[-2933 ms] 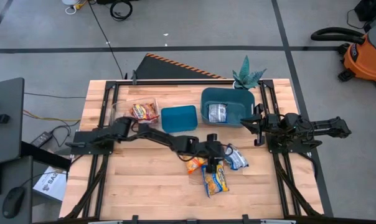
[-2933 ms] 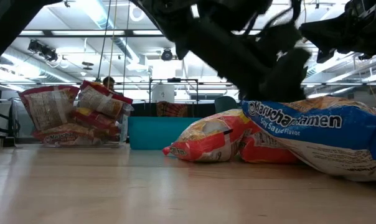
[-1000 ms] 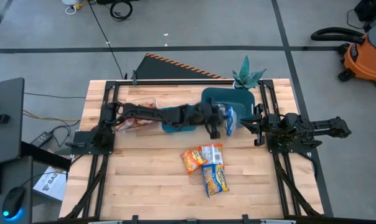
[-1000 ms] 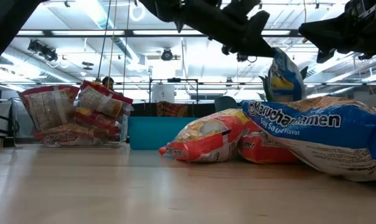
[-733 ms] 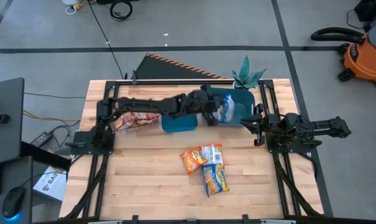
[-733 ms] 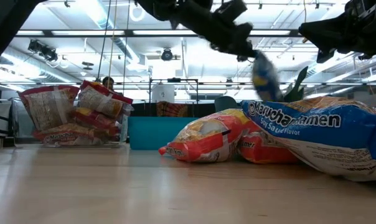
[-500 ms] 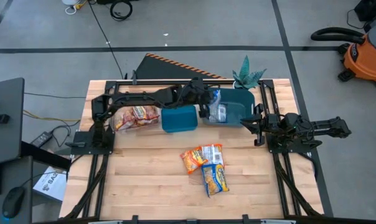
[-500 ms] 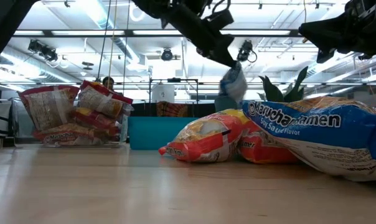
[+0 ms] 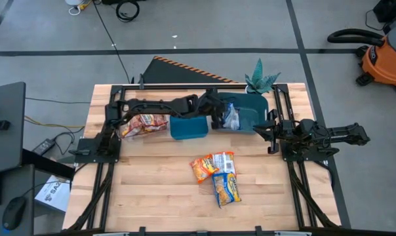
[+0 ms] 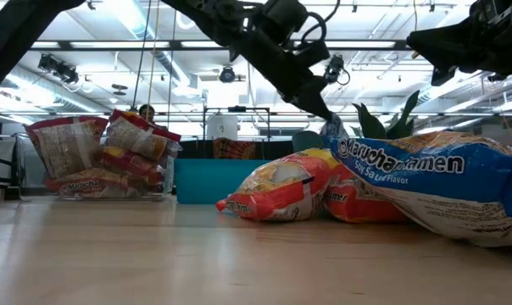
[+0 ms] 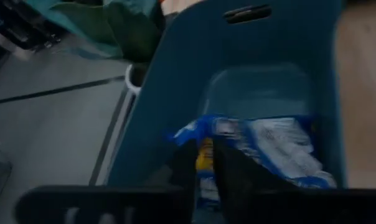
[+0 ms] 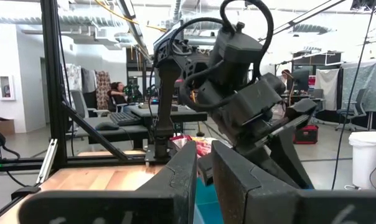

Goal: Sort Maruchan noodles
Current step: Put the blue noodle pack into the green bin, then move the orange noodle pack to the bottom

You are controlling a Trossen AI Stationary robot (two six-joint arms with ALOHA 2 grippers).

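My left gripper (image 9: 219, 117) reaches into the large teal bin (image 9: 250, 105) at the back right. It is shut on a blue-silver Maruchan packet (image 9: 231, 117). In the left wrist view the packet (image 11: 269, 146) covers part of the bin's floor ahead of the fingers. Three more packets lie on the bare wood: an orange one (image 9: 203, 169), a red-and-white one (image 9: 223, 161) and a blue-and-yellow one (image 9: 227, 189). Red packets (image 9: 145, 122) sit in the clear box at the back left. My right gripper (image 9: 271, 132) waits shut at the table's right side. My left gripper pinches the packet's blue-and-yellow end (image 11: 205, 154) between its two fingers. The fingers slant down into the bin from the table's left. The rest of the packet is down inside the bin's walls; whether it rests on the floor I cannot tell.
A small teal bin (image 9: 188, 124) stands between the clear box and the large bin. A teal plant-like ornament (image 9: 260, 80) sits behind the large bin. In the low view the blue packet (image 10: 425, 186) and an orange one (image 10: 281, 195) lie close to the camera.
My left gripper has carried the blue-silver packet from the open table in front of the large bin toward the table's far edge and somewhat left. It rose on the way to the bin. The packet first hung high below the fingers and now sits low between the bin's walls.
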